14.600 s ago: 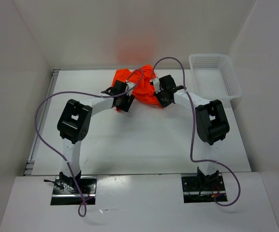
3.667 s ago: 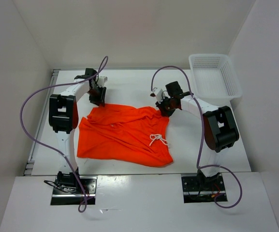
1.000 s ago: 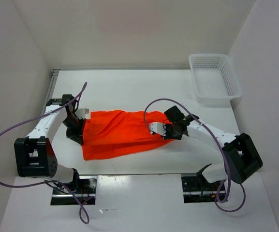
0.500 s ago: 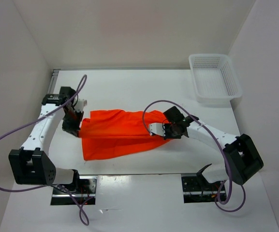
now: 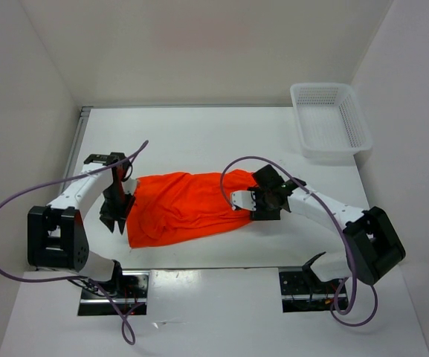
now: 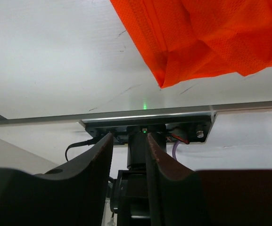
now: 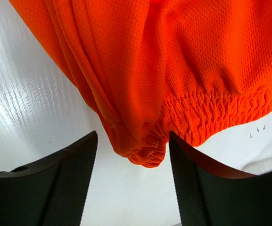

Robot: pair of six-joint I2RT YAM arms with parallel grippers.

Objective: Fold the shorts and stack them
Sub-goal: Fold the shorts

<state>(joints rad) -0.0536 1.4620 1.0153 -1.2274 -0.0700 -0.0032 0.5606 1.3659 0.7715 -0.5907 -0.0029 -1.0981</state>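
The bright orange soft cloth shorts (image 7: 173,61) show a fine, matt mesh weave, puckered at the elastic waistband (image 7: 211,117). The white bench (image 5: 221,141) is smooth, faintly glossy, with a wood-like grain. The white plastic mesh basket (image 5: 322,86) looks slightly shiny.

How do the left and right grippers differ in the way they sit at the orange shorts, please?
The left gripper is opened narrowly, the right gripper widely. The left's gap is bare, the shorts lying ahead of it; the right has the gathered waistband reaching into its gap. The left is at the hem end, the right at the waist end. Both are open, clamping nothing.
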